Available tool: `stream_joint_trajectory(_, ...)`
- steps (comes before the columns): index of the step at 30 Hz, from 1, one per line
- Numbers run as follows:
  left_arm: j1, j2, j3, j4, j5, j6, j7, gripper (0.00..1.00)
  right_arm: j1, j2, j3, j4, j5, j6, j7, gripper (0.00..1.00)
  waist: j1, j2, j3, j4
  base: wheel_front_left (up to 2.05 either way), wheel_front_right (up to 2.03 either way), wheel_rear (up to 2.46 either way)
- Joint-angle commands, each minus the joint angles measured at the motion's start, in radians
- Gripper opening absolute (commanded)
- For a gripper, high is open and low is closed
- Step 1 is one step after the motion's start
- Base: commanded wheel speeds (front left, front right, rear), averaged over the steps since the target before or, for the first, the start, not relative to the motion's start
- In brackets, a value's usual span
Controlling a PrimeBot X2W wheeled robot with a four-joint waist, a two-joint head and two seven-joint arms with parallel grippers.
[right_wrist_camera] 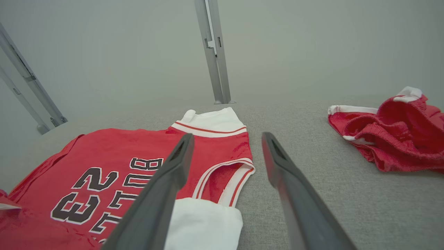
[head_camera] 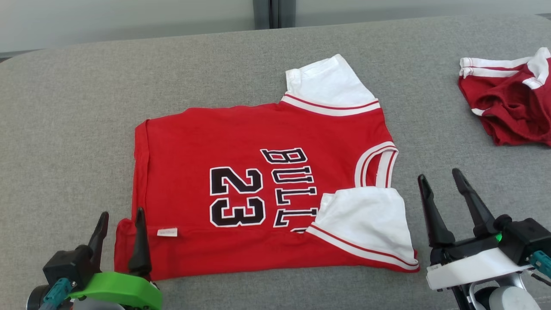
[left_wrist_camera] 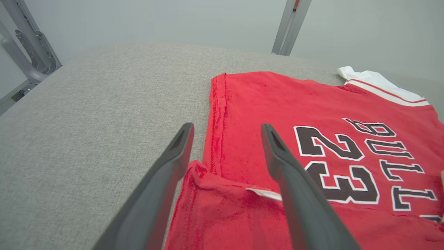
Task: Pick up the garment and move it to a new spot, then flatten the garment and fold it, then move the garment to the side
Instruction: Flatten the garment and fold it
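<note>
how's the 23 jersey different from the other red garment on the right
The jersey lies spread flat near the middle; the other red garment sits crumpled at the far right. The jersey shows black lettering and a number; the other red garment shows none. Both are red with white trim.

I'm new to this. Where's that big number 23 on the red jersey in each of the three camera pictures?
Head view: the number 23 sits just left of centre, in the lower half, on the red jersey.
Left wrist view: right of centre, lying sideways.
Right wrist view: lower left corner area.
Shared landmark: the far white sleeve, upper right in the left wrist view, above centre in the right wrist view.
</note>
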Motion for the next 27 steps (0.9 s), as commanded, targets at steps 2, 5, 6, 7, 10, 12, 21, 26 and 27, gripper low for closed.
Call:
stream_joint_trajectory(2,-0.025,-0.004,-0.005,-0.031,0.019,0.012,-0.019,1.0,-0.019,0.001,-0.011,-0.04,-0.013,-0.001,0.017,1.0,0.0,0.0,-0.009,-0.001,0.0,0.0,0.0)
stream_joint_trajectory(5,-0.041,0.008,-0.006,-0.051,0.032,0.014,-0.027,1.0,-0.029,0.003,-0.022,-0.077,-0.02,-0.001,0.038,1.0,0.0,0.0,-0.012,0.0,0.0,0.0,0.0)
stream_joint_trajectory(6,-0.046,0.01,-0.006,-0.053,0.034,0.016,-0.027,1.0,-0.027,0.005,-0.025,-0.083,-0.02,-0.001,0.042,1.0,0.0,0.0,-0.012,0.0,0.0,0.0,0.0)
stream_joint_trajectory(7,-0.048,0.011,-0.008,-0.056,0.039,0.018,-0.027,1.0,-0.024,0.008,-0.029,-0.09,-0.02,-0.001,0.048,1.0,0.0,0.0,-0.011,0.001,0.0,0.0,0.0)
stream_joint_trajectory(10,-0.053,0.018,-0.006,-0.059,0.045,0.025,-0.034,1.0,-0.017,0.013,-0.034,-0.101,-0.02,-0.001,0.054,1.0,0.0,0.0,-0.006,0.001,0.0,0.0,0.0)
stream_joint_trajectory(12,-0.058,0.02,-0.005,-0.067,0.051,0.028,-0.039,1.0,-0.016,0.018,-0.037,-0.107,-0.019,-0.001,0.057,1.0,0.0,0.0,0.001,-0.002,0.0,0.0,0.0)
stream_joint_trajectory(21,-0.278,0.04,-0.03,-0.023,0.065,-0.008,-0.001,1.0,-0.069,0.019,-0.044,-0.139,-0.01,-0.001,0.068,1.0,0.0,0.0,0.119,0.006,0.0,0.0,0.0)
stream_joint_trajectory(26,-0.503,0.045,-0.042,0.145,0.031,-0.063,0.08,1.0,-0.115,0.011,-0.025,-0.13,-0.002,-0.001,0.071,1.0,0.0,0.0,0.197,0.004,0.0,0.0,0.0)
stream_joint_trajectory(27,-0.551,0.05,-0.043,0.198,0.023,-0.078,0.094,1.0,-0.127,0.01,-0.019,-0.123,0.001,-0.001,0.066,1.0,0.0,0.0,0.207,0.002,0.0,0.0,0.0)
